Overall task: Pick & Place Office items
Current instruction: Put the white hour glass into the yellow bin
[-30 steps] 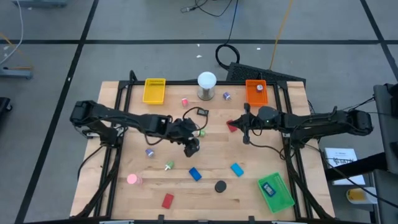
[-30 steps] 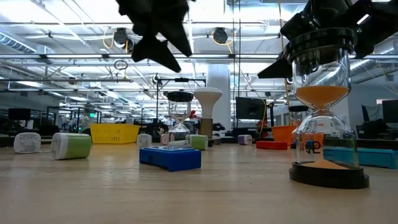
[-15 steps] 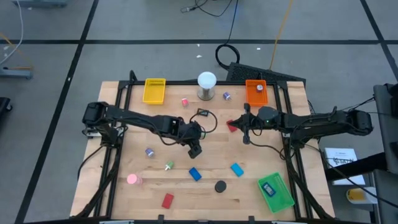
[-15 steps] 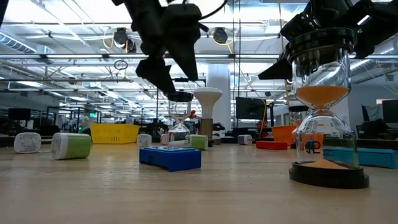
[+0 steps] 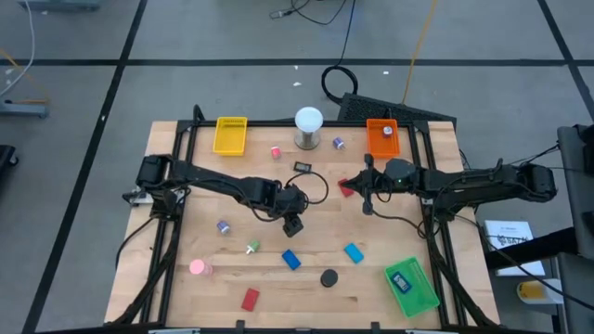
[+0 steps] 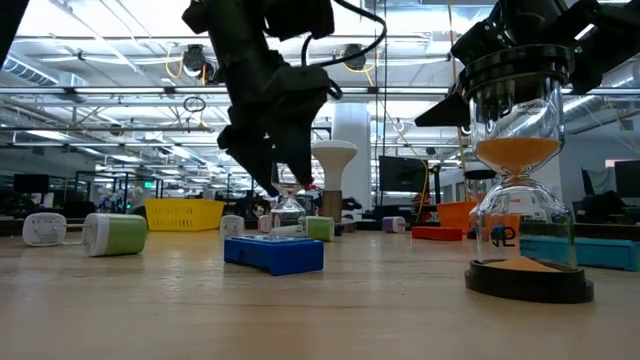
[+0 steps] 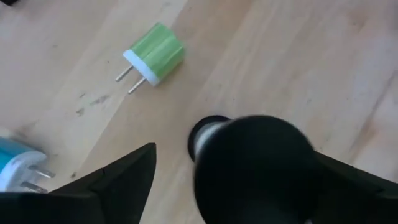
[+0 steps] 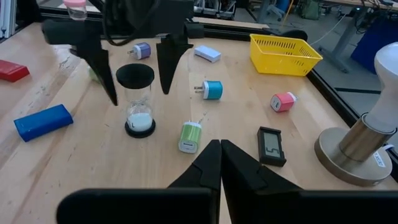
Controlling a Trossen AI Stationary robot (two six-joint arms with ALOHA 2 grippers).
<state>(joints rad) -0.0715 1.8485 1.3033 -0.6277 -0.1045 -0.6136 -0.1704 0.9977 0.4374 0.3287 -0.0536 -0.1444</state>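
The left gripper [image 8: 134,59] hung with its jaws wide, one on each side of a small black-capped hourglass [image 8: 138,99] standing upright mid-counter [image 5: 390,246], apparently lined up to close on it. A green plug [image 8: 189,137] lay just beside it. The right gripper [image 8: 219,163] waited near the orange tray [image 5: 381,136], its jaws shut and empty.

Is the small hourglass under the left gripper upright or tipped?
Upright. The small hourglass stands on its black base with white sand settled low, between the open fingers of the left gripper.
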